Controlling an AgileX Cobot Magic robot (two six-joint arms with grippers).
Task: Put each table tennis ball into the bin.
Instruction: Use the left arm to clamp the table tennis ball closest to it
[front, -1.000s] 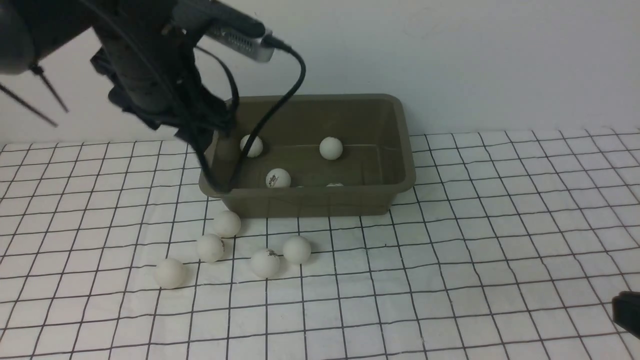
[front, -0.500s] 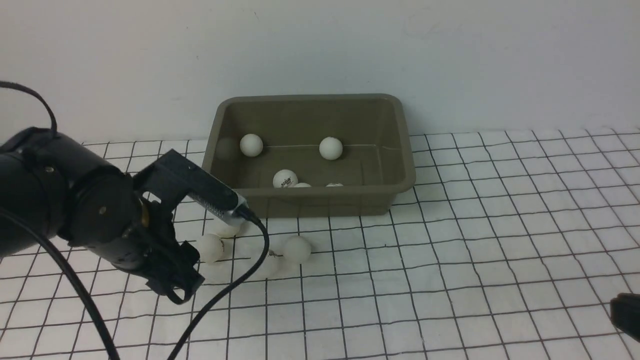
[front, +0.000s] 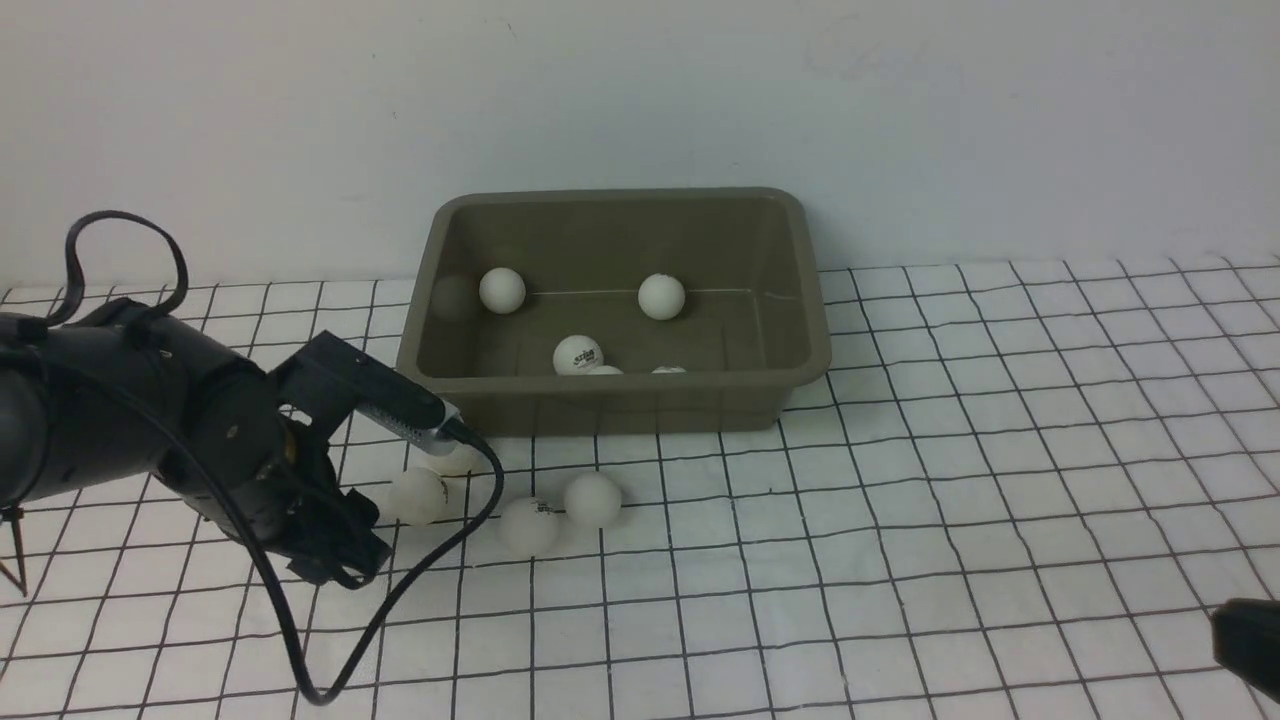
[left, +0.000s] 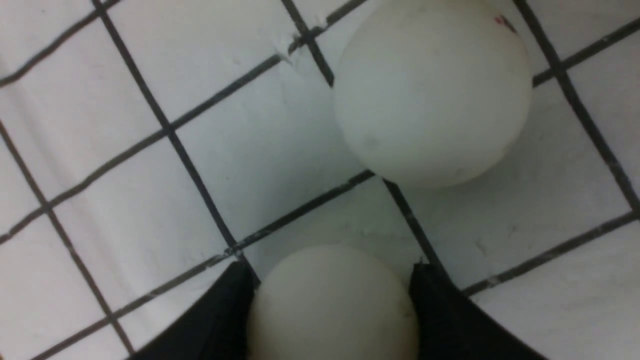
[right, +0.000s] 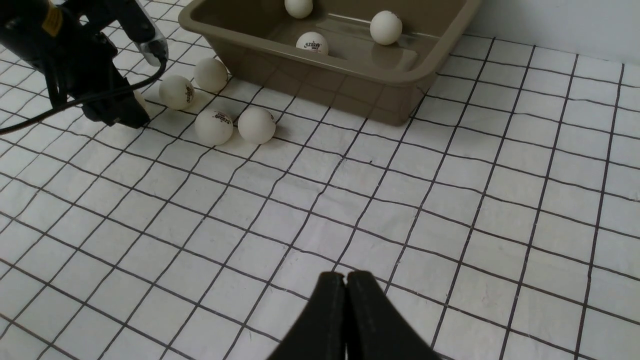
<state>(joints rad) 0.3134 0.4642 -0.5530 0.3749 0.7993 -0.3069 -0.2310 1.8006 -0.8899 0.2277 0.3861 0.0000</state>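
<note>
My left gripper (left: 330, 272) is down on the checked cloth, shut on a white table tennis ball (left: 332, 300), with a black finger (left: 225, 310) against each side. A second ball (left: 432, 92) lies just beyond it. In the front view the left gripper (front: 345, 560) hides the held ball. Loose balls lie nearby (front: 418, 495), (front: 529, 525), (front: 593, 499), and one (front: 452, 460) sits half behind the wrist camera. The olive-grey bin (front: 620, 197) holds several balls (front: 502, 289), (front: 661, 296), (front: 578, 355). My right gripper (right: 346, 275) is shut and empty, high over the cloth at the front right.
The left arm's black cable (front: 400, 600) loops over the cloth in front of the loose balls. The bin stands against the white back wall (front: 900, 120). The checked cloth (front: 900, 520) covers the whole table.
The left arm has swung from above the bin's left end down to the cloth. Its jaws have closed in on the leftmost loose ball. The right arm has stayed still.
</note>
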